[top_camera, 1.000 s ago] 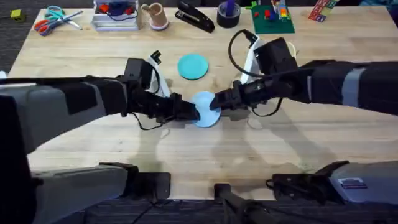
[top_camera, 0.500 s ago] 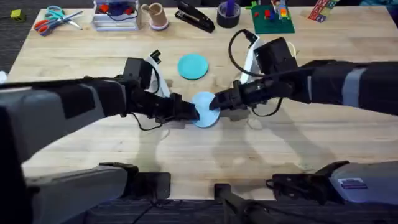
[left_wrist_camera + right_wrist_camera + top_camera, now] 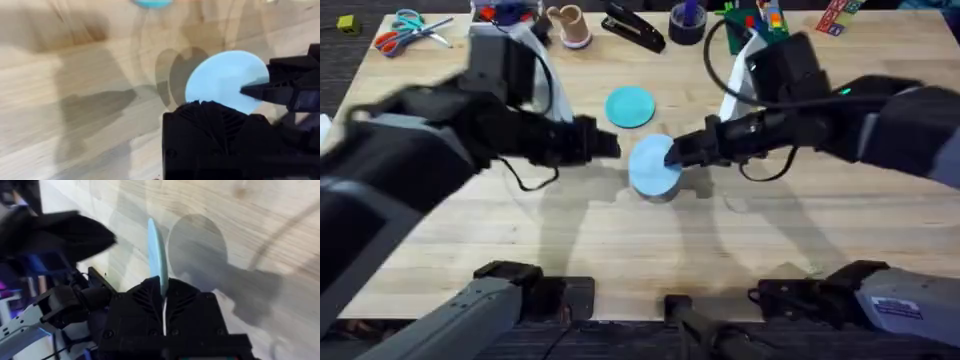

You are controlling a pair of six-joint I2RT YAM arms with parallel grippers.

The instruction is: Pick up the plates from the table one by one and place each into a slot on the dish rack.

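Gripping the pale light-blue plate [image 3: 654,166] by its edge, the right gripper [image 3: 680,152] has its fingers clamped on the rim; the plate hangs above the table [image 3: 620,250] near the middle, tilted so its face shows from overhead and casting a shadow on the planks below; in the right wrist view the same plate [image 3: 157,255] stands edge-on, rising straight out from between the fingers; in the left wrist view its round face [image 3: 225,82] shows with the right gripper's dark fingertips [image 3: 260,90] laid over its edge; the left gripper [image 3: 605,143] sits just beside the plate, apart from it, and its fingers are closed; the brighter teal plate [image 3: 630,106] lies flat on the table farther back, well apart from both grippers.
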